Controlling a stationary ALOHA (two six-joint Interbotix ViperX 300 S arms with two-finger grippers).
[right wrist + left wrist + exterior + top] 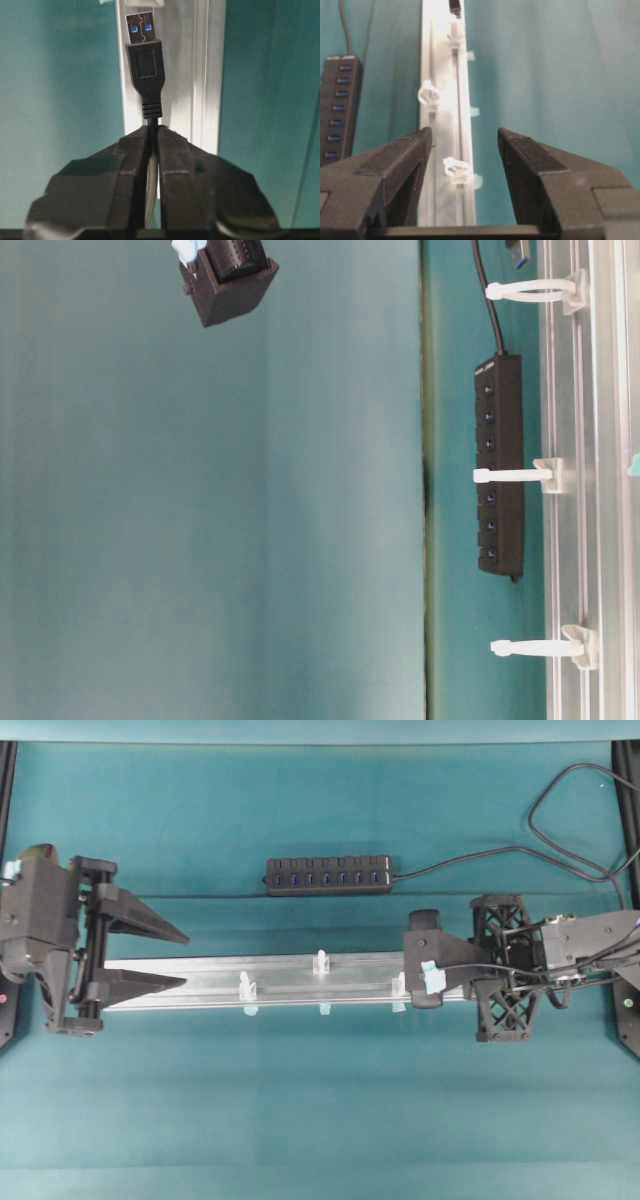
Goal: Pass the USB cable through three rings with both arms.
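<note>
A teal table [320,1100] carries a long silver rail [200,982] with three white rings [322,963] standing along it, and a black hub [328,875] beyond. The right gripper [152,131] has its jaws pressed together on the USB cable [145,75] just behind the plug — plug pointing along the rail, near the nearest ring. The left gripper [186,958] hangs over the rail's other end, jaws spread, holding nothing.

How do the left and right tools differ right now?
The left tool is open and holds nothing; the right tool is shut on the USB cable just behind its plug. The left tool sits at the rail's left end, the right at its right end near a ring. The left points along the rail, the right nearly straight down.
</note>
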